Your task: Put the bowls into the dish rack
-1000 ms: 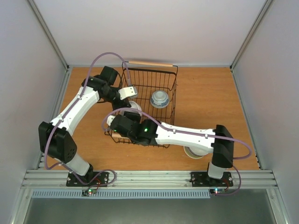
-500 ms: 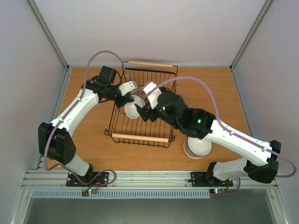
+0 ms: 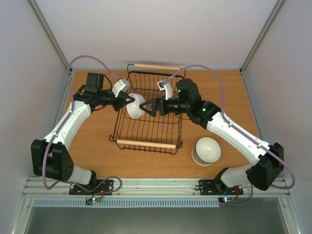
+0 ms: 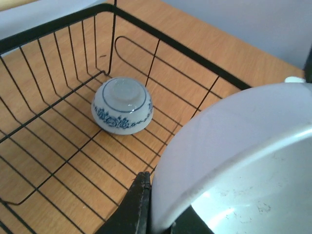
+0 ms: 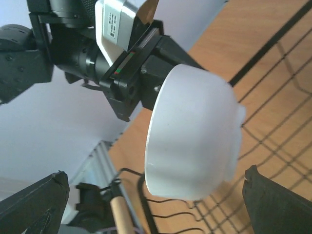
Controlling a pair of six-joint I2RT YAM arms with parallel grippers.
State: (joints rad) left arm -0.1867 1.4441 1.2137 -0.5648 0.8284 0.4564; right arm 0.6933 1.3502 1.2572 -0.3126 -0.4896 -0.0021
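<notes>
Left end effector [image 3: 129,100] level, clamping white bowl [image 3: 137,107]

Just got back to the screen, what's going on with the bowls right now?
The left gripper is clamped on the rim of a white bowl, holding it tipped on its side above the dish rack. The right gripper is open and faces that bowl from the other side. A blue-patterned bowl sits upside down in the rack. A stack of bowls waits on the table beside the rack.
</notes>
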